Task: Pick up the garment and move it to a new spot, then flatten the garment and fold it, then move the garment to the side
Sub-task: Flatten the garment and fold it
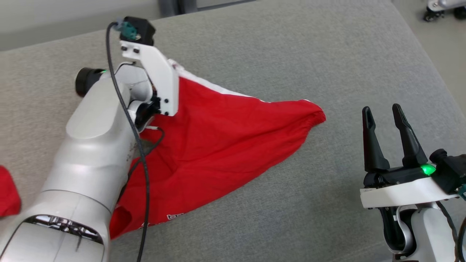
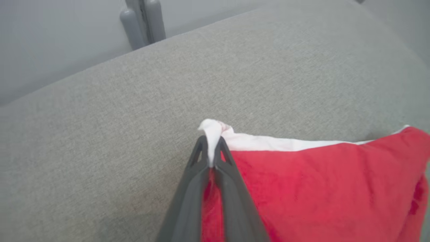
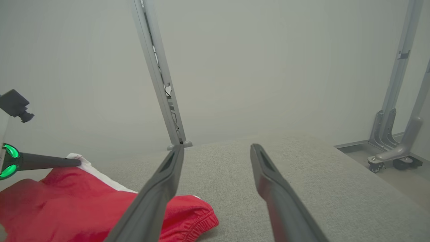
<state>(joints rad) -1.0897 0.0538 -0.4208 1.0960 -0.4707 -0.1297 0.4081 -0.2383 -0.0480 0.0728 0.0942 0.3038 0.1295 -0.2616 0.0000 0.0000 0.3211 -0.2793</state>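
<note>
Grey fabric-topped table [image 1: 291, 54] takes up most of the head view, w/ pale floor past its 1 o'clock corner and some wheeled base [image 1: 440, 9] parked there. Red garment [image 1: 218, 138] lies on the table a bit towards 9 o'clock from centre, spread in a rough triangle: white-trimmed corner up at 11 o'clock, gathered elastic hem [image 1: 316, 112] poking out at 3 o'clock, bit of white print [image 1: 174, 216] near the 6 o'clock edge. Left arm [image 1: 91, 145] reaches in from 7 o'clock and covers the garment's 9 o'clock side. Left wrist view is the clear one tbh: left jaws are closed tight on that white corner, w/ a nub of white fabric [image 2: 211, 127] sticking out past the tips. The corner is lifted off the table. Right jaws sit at 4 o'clock in the head view, spread wide apart over bare table, clear of the garment, green light [image 1: 427, 169] glowing at the wrist. Also another bit of red cloth [image 1: 7, 196] at the 9 o'clock edge, cut off by the frame. Right wrist view has a grey metal post [image 3: 158, 74] vs a plain wall behind the table.
</note>
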